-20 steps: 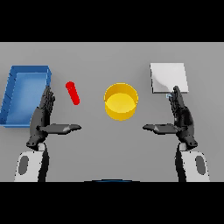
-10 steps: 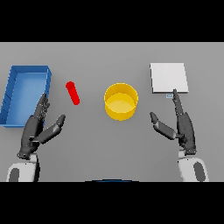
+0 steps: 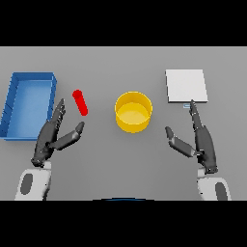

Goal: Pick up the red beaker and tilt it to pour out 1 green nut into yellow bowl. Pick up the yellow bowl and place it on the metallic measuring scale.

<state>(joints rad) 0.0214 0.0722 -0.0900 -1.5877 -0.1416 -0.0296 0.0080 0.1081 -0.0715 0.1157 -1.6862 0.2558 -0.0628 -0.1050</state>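
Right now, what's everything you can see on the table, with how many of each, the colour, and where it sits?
red beaker: one, red, standing upright left of centre, between the tray and the bowl
yellow bowl: one, yellow, upright at the table's centre; nothing lies inside
metallic measuring scale: one, pale grey square, far right, nothing on it
blue tray: one, blue, rectangular, far left
table: one, grey, under everything
left hand: one, dark, fingers straight, near left, just below the beaker, holding nothing
right hand: one, dark, fingers straight, near right, fingertips at the scale's near edge, holding nothing
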